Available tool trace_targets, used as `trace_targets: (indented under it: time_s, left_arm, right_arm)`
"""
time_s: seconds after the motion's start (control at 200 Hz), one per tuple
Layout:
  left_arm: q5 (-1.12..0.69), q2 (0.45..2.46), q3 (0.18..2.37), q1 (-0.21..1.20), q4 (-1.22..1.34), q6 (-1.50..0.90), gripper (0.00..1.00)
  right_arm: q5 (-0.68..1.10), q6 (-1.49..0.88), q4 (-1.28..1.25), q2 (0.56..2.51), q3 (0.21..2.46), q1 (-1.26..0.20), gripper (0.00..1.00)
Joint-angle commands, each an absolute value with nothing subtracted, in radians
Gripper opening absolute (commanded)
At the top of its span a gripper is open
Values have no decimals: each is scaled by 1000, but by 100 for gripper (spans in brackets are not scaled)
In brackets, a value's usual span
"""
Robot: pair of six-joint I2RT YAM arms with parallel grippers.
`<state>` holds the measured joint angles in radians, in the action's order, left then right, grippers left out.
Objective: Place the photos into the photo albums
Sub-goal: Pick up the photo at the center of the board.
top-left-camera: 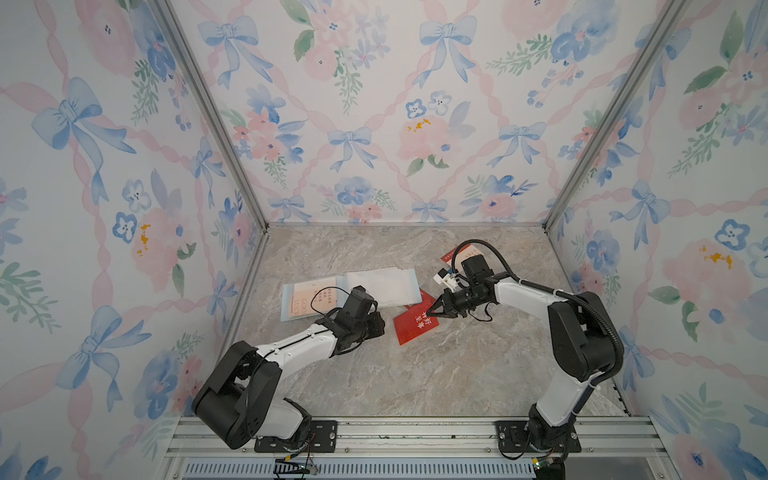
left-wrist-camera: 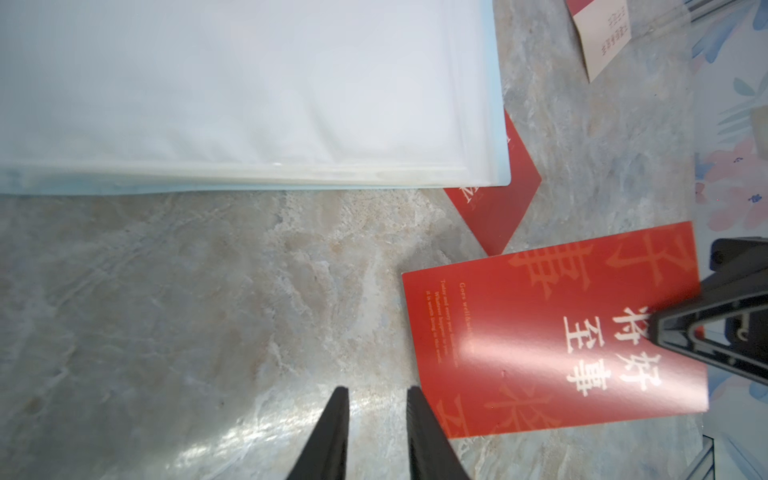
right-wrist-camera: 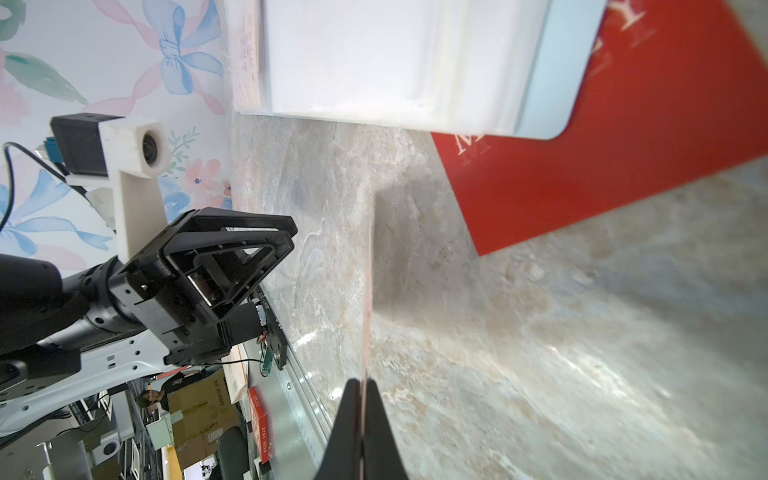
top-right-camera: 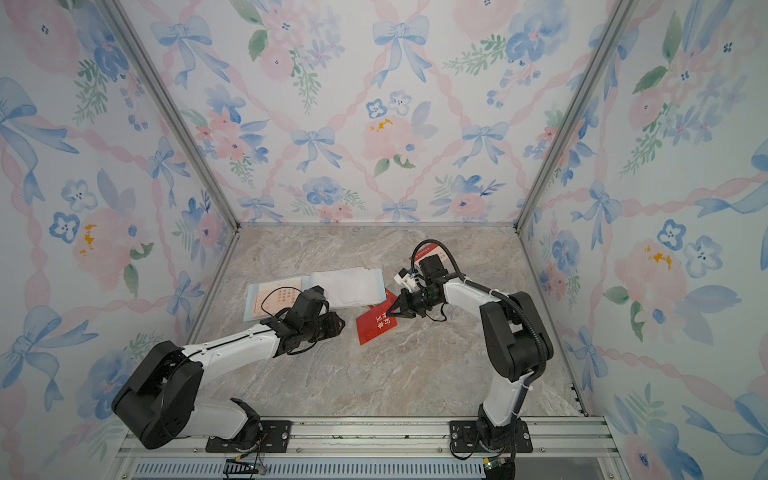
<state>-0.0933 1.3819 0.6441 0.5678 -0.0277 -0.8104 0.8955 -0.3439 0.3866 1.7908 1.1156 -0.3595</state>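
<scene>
The photo album [top-left-camera: 376, 286] [top-right-camera: 347, 286] lies open on the marble table, white sleeve pages [left-wrist-camera: 249, 91] up, with a cream photo [top-left-camera: 301, 299] in its left page. My right gripper [top-left-camera: 430, 312] [right-wrist-camera: 363, 382] is shut on the edge of a red photo with white Chinese characters [top-left-camera: 417, 328] [left-wrist-camera: 540, 332], seen edge-on [right-wrist-camera: 368, 291] in the right wrist view. Another red photo [left-wrist-camera: 494, 208] [right-wrist-camera: 623, 145] lies partly under the album's corner. My left gripper [left-wrist-camera: 378, 392] [top-right-camera: 338, 323] stands open over bare table, just left of the held photo, with nothing between its fingers.
More photos, red and cream [top-left-camera: 465, 251] [left-wrist-camera: 602, 37], lie at the back right under my right arm's wrist. Flowered walls close in the table on three sides. An aluminium rail [top-left-camera: 415, 432] carrying both arm bases runs along the front edge.
</scene>
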Motion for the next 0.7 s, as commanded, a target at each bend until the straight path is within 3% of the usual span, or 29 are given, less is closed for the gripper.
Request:
trace_targets:
  time_s: [0.0,0.355,0.695]
  left_arm:
    - [-108,1352,676,546,-48,-778,28]
    - [-265,1307,739,434,50,-805,29]
    - [-454,1299,668,360,234,-872,30]
  right_arm:
    - [970,-407,289,1743,1115,-333,0]
    - [1012,-453,216,1689,1134,-273,0]
    - [1012,-472,180,1660,1114,-248,0]
